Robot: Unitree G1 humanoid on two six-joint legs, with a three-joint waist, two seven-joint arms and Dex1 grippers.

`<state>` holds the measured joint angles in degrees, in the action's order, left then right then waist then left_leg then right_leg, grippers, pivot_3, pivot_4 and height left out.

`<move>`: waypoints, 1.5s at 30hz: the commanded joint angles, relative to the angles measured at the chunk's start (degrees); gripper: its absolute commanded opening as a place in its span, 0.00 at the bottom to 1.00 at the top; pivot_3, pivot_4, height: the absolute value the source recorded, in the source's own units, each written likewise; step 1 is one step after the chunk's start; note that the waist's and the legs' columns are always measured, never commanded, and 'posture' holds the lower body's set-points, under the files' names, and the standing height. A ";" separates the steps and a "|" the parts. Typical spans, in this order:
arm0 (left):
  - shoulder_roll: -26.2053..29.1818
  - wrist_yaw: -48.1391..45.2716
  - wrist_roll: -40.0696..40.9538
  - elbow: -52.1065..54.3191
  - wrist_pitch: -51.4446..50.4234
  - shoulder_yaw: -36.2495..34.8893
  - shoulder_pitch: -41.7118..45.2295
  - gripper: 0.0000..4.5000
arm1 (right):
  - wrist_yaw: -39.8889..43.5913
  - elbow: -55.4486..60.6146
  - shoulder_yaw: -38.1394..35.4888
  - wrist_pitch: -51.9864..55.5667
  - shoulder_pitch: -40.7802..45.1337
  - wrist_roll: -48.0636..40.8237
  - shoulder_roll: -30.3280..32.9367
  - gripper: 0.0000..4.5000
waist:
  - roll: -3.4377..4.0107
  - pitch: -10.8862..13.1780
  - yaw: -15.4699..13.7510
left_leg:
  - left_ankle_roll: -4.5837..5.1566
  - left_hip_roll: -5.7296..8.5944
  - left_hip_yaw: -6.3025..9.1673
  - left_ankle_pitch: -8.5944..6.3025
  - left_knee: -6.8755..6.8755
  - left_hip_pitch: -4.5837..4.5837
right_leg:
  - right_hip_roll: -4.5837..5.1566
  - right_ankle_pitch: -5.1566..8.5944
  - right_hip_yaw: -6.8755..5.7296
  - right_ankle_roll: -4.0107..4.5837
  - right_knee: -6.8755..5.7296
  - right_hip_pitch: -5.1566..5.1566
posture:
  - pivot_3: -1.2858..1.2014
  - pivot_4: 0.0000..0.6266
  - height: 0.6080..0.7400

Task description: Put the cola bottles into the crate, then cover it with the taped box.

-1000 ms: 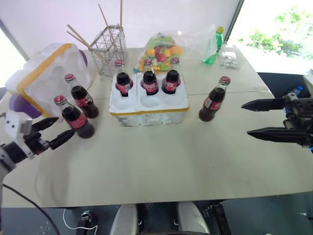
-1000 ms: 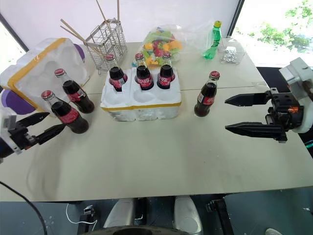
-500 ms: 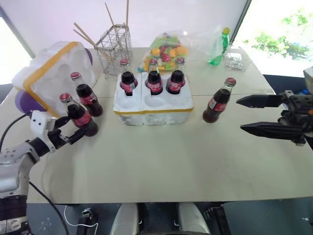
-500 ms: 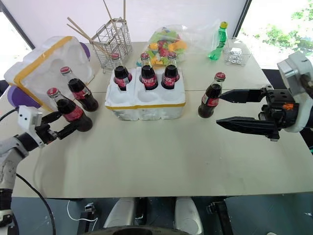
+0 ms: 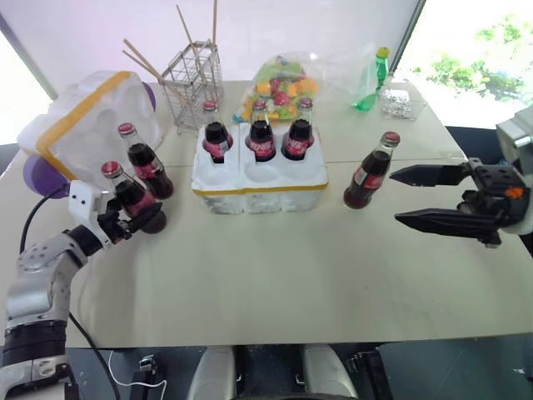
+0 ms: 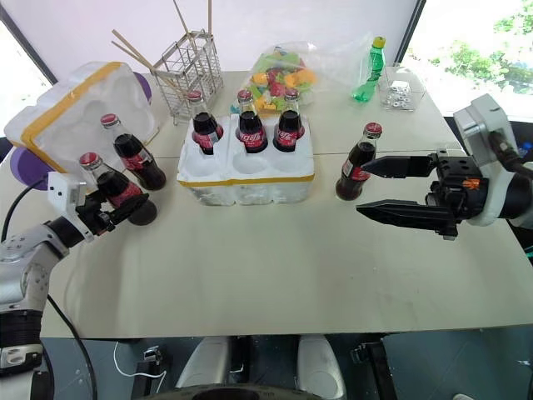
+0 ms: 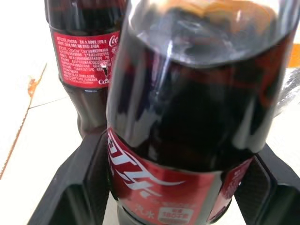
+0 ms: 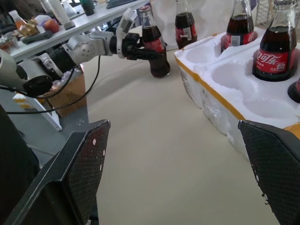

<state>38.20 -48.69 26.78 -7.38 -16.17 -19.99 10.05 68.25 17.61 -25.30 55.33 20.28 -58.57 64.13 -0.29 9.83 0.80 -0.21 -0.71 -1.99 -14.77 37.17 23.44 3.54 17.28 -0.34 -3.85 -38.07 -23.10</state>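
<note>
Left gripper (image 6: 125, 209) pinching the lower body of the nearest cola bottle (image 6: 114, 188) at the table's left side, fingers (image 7: 89, 173) pressed on both flanks. Second loose bottle (image 6: 133, 155) just behind it, in front of the tilted taped box (image 6: 79, 112). Crate (image 6: 246, 171) at centre, three bottles (image 6: 242, 130) standing in its far wells, near wells unfilled. Right gripper (image 6: 398, 187) spread wide, level, just right of the sixth bottle (image 6: 355, 162), not touching it.
</note>
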 commanded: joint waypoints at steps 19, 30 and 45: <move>-5.71 4.12 14.18 12.97 -24.41 16.44 36.34 0.63 | -6.98 4.82 -4.00 -3.33 -6.44 1.42 -2.36 1.00 | -0.38 0.22 -1.56 | 0.03 0.04 0.02 0.02 0.31 0.06 | -0.18 -0.13 -0.05 -0.25 0.04 0.23 | 0.52 0.24 1.00; -18.94 6.73 -7.62 -9.40 -9.13 29.46 45.59 0.63 | -14.27 8.51 -7.70 -1.99 -10.34 -1.41 -5.57 1.00 | -0.46 0.29 -1.37 | 0.22 -0.15 0.01 -0.09 0.78 0.15 | -0.71 -0.25 0.14 -0.46 0.03 0.29 | 0.52 0.24 1.00; -21.57 8.48 -14.24 -9.00 -11.68 30.09 42.45 0.99 | -19.62 5.46 -2.37 -6.60 -8.54 5.00 -6.97 1.00 | -0.45 0.28 -1.44 | 0.22 -0.17 0.05 -0.09 0.94 0.07 | -0.68 -0.32 0.16 -0.50 0.00 0.43 | 0.52 0.24 1.00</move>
<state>16.54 -40.38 12.23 -19.06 -27.29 10.80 52.70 48.64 23.14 -27.10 49.92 10.89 -53.98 57.19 -0.74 10.11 -0.65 0.01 -0.88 -1.95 -14.86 38.11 23.52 2.86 16.95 -0.18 -4.35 -38.07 -22.68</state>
